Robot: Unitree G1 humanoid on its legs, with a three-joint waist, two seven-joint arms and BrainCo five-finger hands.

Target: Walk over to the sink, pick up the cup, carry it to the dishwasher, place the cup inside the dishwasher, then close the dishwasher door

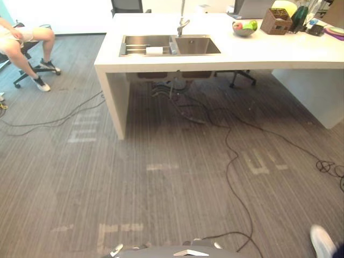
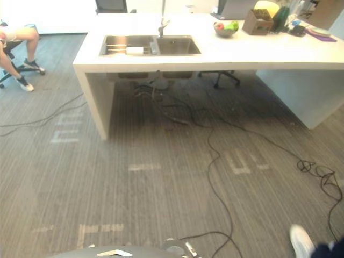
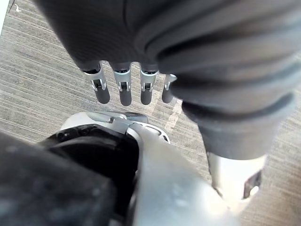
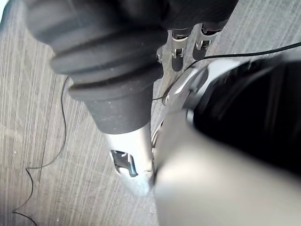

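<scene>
Both hands are hanging down over the grey carpet [image 1: 161, 204], well short of the counter. The left hand [image 3: 124, 92] is showing its fingers straight and relaxed in a row, grasping nothing, and the right hand [image 4: 129, 155] is likewise hanging loose, thumb extended, with nothing in it. Ahead, a white counter [image 1: 258, 51] is standing on the carpet with a steel double sink [image 1: 198, 46] set into its left end and a tap [image 1: 183, 24] rising behind the divider. A small white thing [image 1: 154, 50] is lying in the left basin by the divider; it is too small to tell whether it is the cup. Farther right on the counter, a bowl of fruit [image 1: 244, 28] is sitting just beside a brown box [image 1: 276, 21]. A person [image 1: 24, 40] is sitting on a wheeled chair off the counter's left end, and a person's white shoe [image 1: 322, 242] is showing at the lower right. Pale tape marks [image 1: 161, 166] are lying on the carpet between the robot and the counter.
</scene>
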